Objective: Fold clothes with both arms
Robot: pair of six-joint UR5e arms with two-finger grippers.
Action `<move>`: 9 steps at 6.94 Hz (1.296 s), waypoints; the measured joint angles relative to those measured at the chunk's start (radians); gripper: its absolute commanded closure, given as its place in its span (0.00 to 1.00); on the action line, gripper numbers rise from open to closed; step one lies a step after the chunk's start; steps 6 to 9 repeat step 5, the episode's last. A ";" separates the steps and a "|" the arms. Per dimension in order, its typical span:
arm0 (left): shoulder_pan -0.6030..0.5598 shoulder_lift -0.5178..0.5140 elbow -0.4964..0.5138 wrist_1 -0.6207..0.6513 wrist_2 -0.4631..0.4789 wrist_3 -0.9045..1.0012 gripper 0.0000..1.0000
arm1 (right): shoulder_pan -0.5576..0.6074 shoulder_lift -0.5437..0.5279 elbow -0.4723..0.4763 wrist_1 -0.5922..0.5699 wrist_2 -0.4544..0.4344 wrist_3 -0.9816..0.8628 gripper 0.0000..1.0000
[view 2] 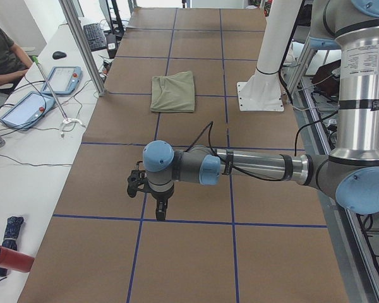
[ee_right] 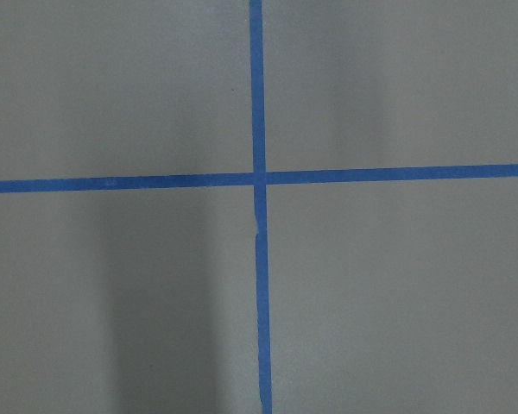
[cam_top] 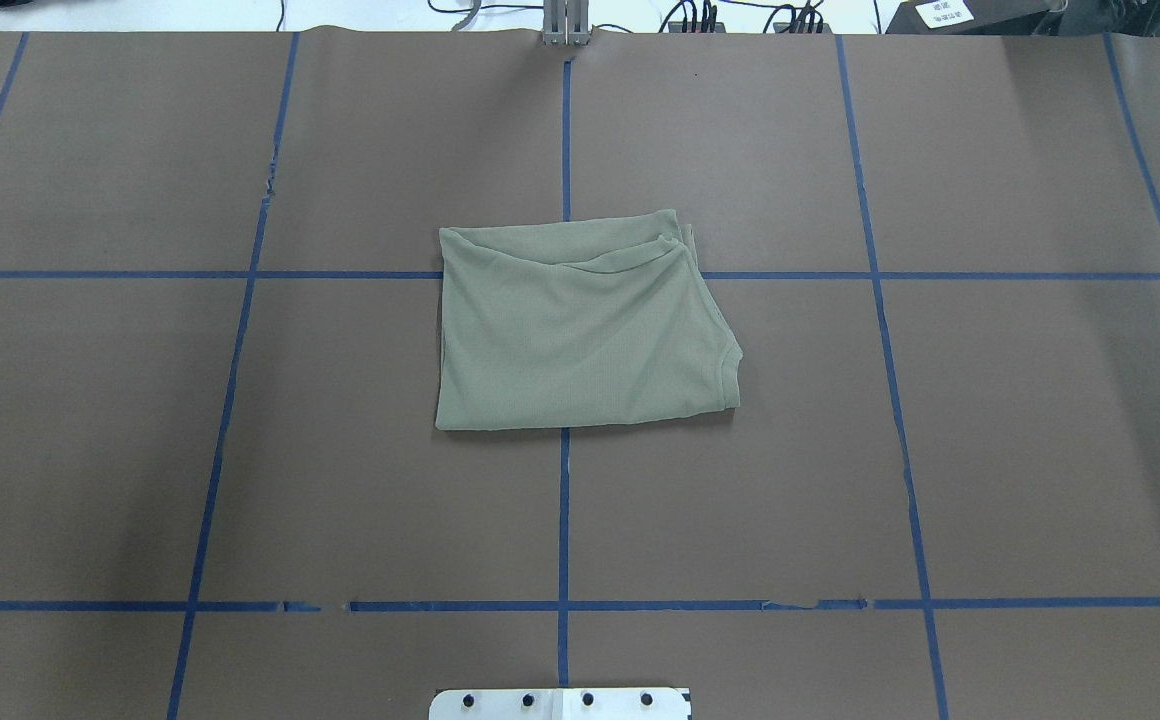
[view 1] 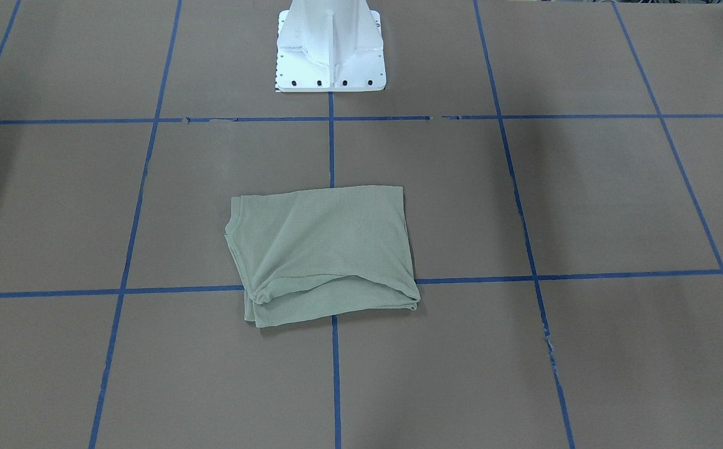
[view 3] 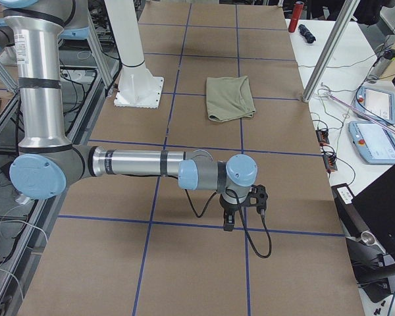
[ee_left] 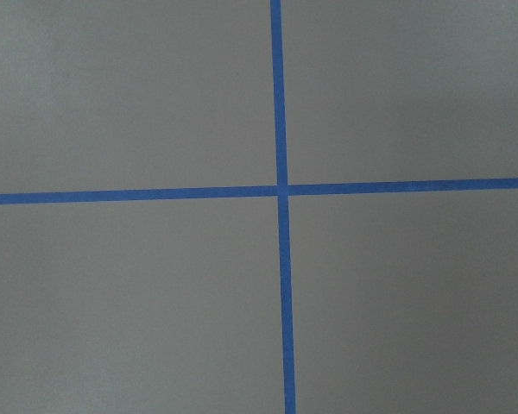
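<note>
Your table is the biggest thing here, covered in brown paper and marked into squares by blue tape lines.

The left arm reaches out low over the table's left end, with its forearm roughly level. The right arm does the same over the right end. Both are well apart from the garment.

The white pedestal stands at the near edge, in the middle, between the two arms.

The shirt lies in the middle of the table, beyond the pedestal, folded into a rough rectangle. It covers the crossing of the centre tape line and the far cross line. Its left and near edges are fairly straight. Its far right corner is bunched, with a lower layer showing past the upper one.

The left gripper points down at the paper near a tape crossing, and you cannot tell from this side view whether its jaws are apart or together. The same goes for the right gripper. Each wrist camera shows only bare paper and one tape crossing.

On the side bench beyond the far edge sits a teach pendant.
</note>
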 measured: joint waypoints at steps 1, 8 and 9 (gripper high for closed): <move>0.000 0.005 -0.014 0.033 0.000 0.000 0.00 | 0.000 0.000 0.000 -0.002 0.001 0.000 0.00; 0.001 0.008 -0.025 0.082 -0.004 0.002 0.00 | 0.000 -0.009 -0.001 0.000 0.002 0.000 0.00; 0.001 0.008 -0.025 0.082 -0.004 0.002 0.00 | 0.000 -0.009 -0.001 0.000 0.002 0.000 0.00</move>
